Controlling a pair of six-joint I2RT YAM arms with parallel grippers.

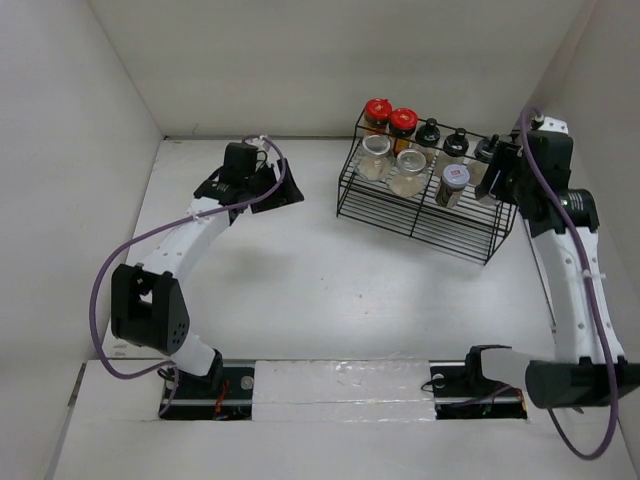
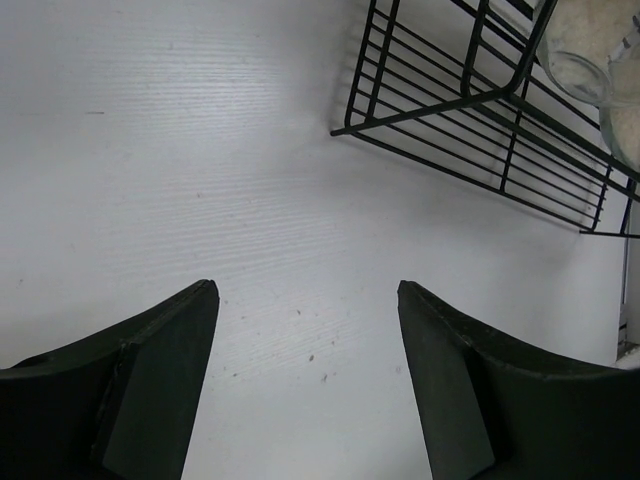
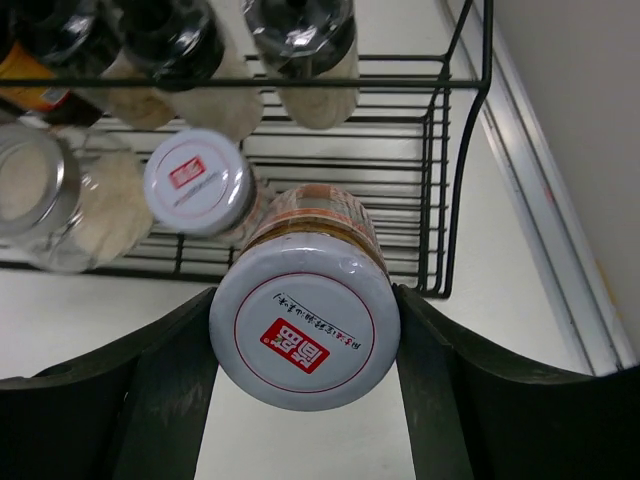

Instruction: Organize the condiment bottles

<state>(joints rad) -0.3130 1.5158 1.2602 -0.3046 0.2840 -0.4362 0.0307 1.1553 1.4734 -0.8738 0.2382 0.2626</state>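
Overhead view of a white table [image 1: 300, 290] boxed in by white walls [image 1: 250, 60], with two arms reaching in from the near edge. Toward the far right, a black wire rack [image 1: 420, 212] with two tiers.

On the rear, higher tier, from the left: a red-lidded jar [image 1: 378, 112], a second red-lidded jar [image 1: 404, 121] touching it, then a row of three black-capped bottles [image 1: 455, 143]. On the front, lower tier: a clear-lidded jar [image 1: 375, 155] of pale powder, a second clear-lidded jar [image 1: 408, 170] just beside it, and further right a white-lidded jar [image 1: 452, 183], slightly apart.

Right gripper [image 1: 497, 178] at the rack's right end, near the white-lidded jar. Seen from the right wrist: black fingers [image 3: 165, 390] clamped on a ninth jar [image 3: 305, 340], one against each side of its lid. Lid round and white, with a thin red ring and a small red square label; beneath it, an orange-brown band on the body. Held at the right-hand front part of the rack, next to the white-lidded jar and below the black-capped bottles in that view. Impossible to tell whether its base rests on the wires.

Left gripper [image 1: 283, 188] over the far left part of the table, well apart from the rack's left end and pointed toward it. Seen from the left wrist: both fingers [image 2: 150, 380] spread wide, white tabletop showing between them, a corner of the rack at the upper right.
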